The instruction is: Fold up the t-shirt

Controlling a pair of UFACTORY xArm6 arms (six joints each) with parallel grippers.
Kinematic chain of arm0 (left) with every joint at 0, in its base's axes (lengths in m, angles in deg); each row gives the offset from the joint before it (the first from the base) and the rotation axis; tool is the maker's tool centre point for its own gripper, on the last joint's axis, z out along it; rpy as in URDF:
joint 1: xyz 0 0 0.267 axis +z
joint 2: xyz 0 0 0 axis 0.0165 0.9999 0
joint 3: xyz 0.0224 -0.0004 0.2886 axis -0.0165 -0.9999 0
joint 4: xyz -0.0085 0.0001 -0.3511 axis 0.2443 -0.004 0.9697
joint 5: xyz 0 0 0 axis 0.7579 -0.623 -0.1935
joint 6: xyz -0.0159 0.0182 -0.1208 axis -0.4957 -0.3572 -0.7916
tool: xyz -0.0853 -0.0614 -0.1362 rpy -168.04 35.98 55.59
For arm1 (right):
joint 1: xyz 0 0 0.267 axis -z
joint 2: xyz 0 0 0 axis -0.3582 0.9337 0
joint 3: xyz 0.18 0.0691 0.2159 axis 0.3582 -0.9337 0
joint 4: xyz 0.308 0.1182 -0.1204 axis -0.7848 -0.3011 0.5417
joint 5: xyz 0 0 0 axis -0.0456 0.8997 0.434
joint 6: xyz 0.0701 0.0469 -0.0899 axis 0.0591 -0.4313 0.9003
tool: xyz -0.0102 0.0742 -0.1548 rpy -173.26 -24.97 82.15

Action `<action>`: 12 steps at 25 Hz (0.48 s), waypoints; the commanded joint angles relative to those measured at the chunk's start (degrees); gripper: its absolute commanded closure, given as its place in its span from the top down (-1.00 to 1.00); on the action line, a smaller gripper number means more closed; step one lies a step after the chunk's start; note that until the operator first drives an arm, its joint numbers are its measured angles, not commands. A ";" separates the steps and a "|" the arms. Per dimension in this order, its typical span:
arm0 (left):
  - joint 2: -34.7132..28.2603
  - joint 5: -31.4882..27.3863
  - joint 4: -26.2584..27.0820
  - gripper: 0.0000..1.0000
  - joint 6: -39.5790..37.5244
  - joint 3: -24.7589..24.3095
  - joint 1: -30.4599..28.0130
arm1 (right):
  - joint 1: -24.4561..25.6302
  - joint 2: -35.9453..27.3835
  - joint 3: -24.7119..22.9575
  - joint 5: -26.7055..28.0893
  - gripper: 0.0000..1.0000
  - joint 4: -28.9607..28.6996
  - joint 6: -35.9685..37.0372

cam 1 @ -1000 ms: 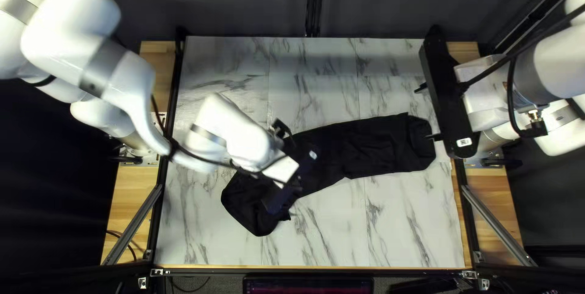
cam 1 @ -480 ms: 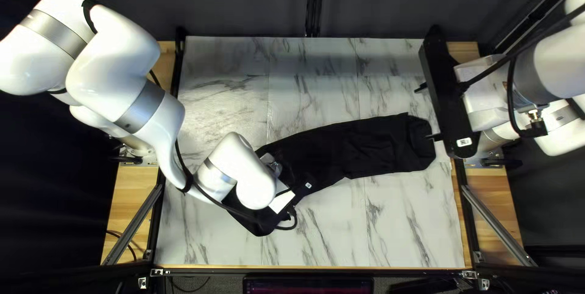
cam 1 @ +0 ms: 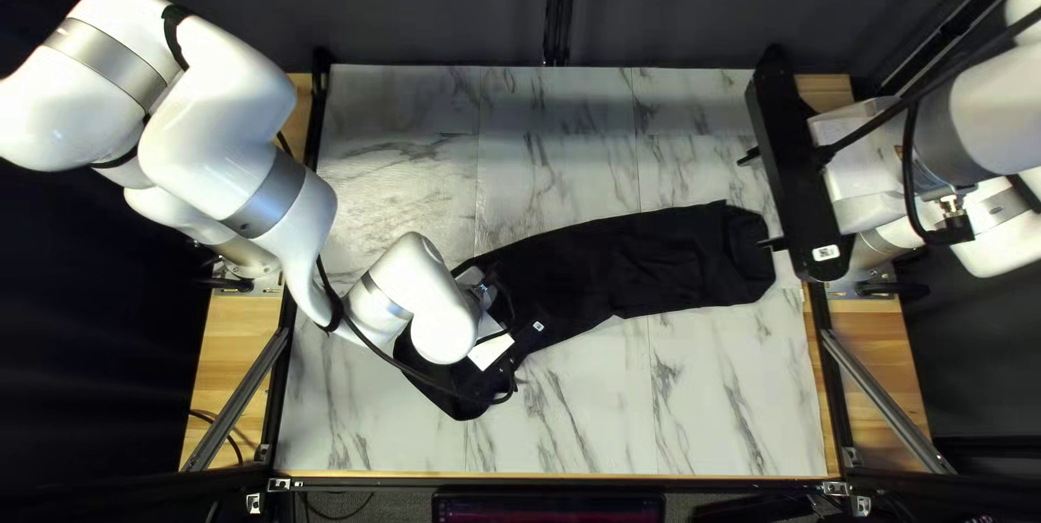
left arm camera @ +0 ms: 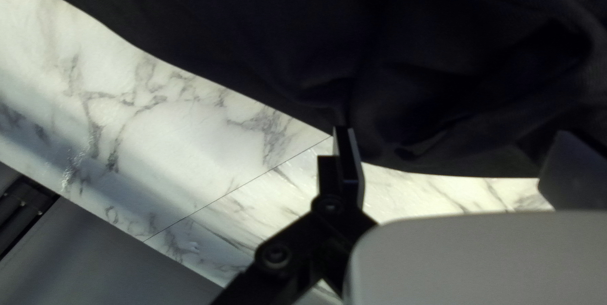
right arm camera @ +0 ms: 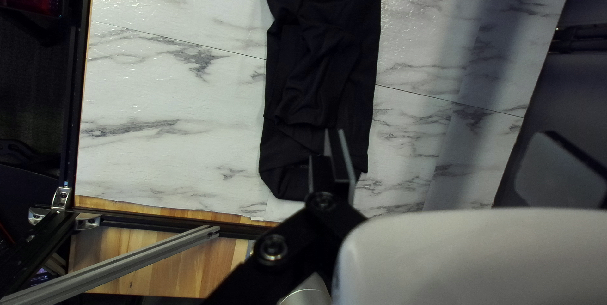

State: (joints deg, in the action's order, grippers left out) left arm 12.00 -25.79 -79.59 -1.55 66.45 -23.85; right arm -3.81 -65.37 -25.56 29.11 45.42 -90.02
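Note:
The black t-shirt (cam 1: 651,263) lies as a long, creased strip, slanting from the table's middle left to its right side. My left gripper (cam 1: 525,341) is low over its left part; the arm hides some of the cloth there. In the left wrist view my left gripper (left arm camera: 452,133) stands open, one fingertip at the edge of the t-shirt (left arm camera: 265,33); contact is unclear. At the shirt's right end is my right gripper (cam 1: 757,201). The right wrist view shows my right gripper (right arm camera: 446,133) open, its fingers wide apart, one overlapping the near end of the t-shirt (right arm camera: 322,71).
The marble-patterned table (cam 1: 672,404) has bare surface in front of and behind the shirt. Dark frame rails (cam 1: 307,187) run along its sides, with wooden ledges (cam 1: 233,371) beyond. A cable hangs from my left arm across the shirt's left part.
My left arm has swung toward the table's near edge, its gripper turning and coming down at the shirt's left part, then shifting slightly left. The right arm and the shirt's right part stay put.

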 commanded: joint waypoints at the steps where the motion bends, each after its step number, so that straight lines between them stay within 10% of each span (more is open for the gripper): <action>1: -0.73 -1.11 -0.77 -1.00 -1.01 0.38 -0.76 | 0.00 0.00 0.00 0.00 1.00 0.00 0.00; 11: -2.87 -1.52 -1.19 -0.88 -1.94 -1.53 -1.71 | 0.00 0.00 0.00 0.00 1.00 0.00 0.00; 12: -3.22 -1.28 -1.07 0.76 -1.80 -2.00 -1.83 | 0.00 0.00 0.00 0.00 1.00 0.00 0.00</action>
State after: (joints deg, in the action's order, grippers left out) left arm 9.85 -27.39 -80.72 -3.38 65.62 -25.51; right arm -3.81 -65.37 -25.56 29.11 45.42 -90.02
